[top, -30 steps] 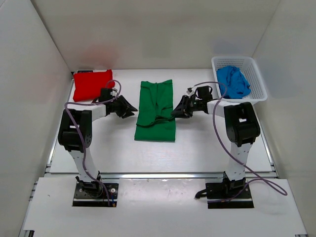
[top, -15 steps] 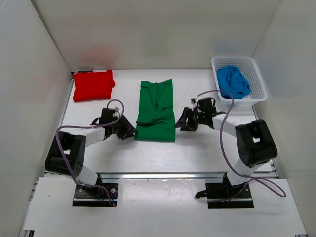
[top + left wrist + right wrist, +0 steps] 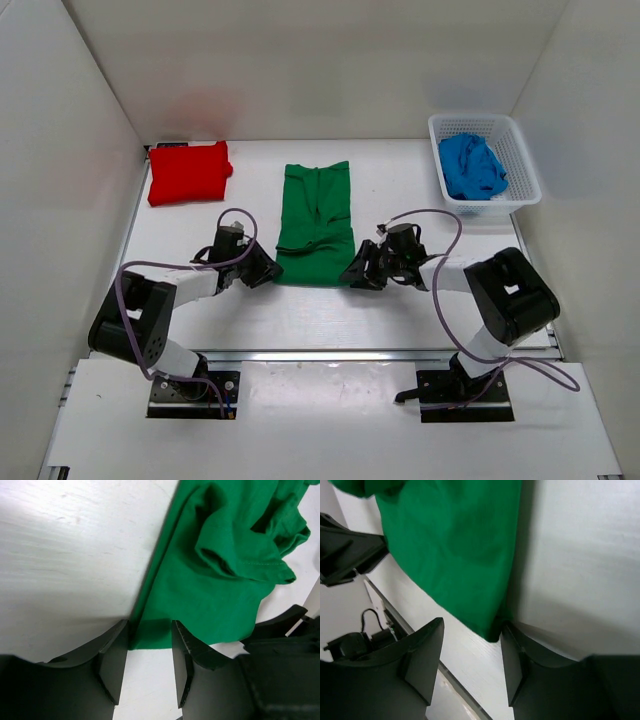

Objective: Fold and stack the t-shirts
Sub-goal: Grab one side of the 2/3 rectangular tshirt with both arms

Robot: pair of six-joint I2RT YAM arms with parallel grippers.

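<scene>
At the green t-shirt [image 3: 315,225], left claw [image 3: 147,647] and right claw [image 3: 470,652] spread, each astride a near corner (neither pinching)

No text, label, brand, number or sign can be read in any view.

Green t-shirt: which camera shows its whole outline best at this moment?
Top external: the green t-shirt lies fully visible, a long strip on the table. Left wrist shows only its near part and a bunched fold; right wrist only its near part, each with a near corner between open jaws.
</scene>
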